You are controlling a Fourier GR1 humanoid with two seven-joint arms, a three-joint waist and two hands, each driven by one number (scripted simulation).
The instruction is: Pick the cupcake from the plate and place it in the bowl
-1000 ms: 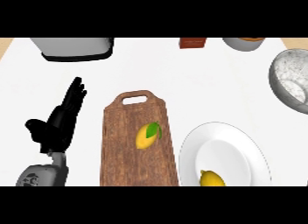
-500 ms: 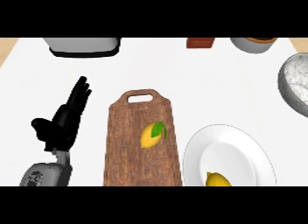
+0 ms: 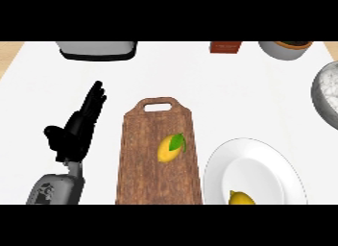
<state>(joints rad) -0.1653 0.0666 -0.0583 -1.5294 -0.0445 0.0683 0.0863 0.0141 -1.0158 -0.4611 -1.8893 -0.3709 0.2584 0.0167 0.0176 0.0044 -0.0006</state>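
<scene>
While open, left hand [image 3: 74, 135] well apart from yellow item [image 3: 241, 198] on plate [image 3: 265, 157]

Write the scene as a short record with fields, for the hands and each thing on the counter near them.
left hand: open, fingers straight, at the view's left, holds nothing
right hand: not in view
plate: white, lower right, beside the board
yellow item: on the plate, cut off by the lower edge; kind unclear
bowl: grey, at the right edge, beyond the plate
wooden board: centre, handle pointing away
yellow fruit: with green leaf, on the board
</scene>
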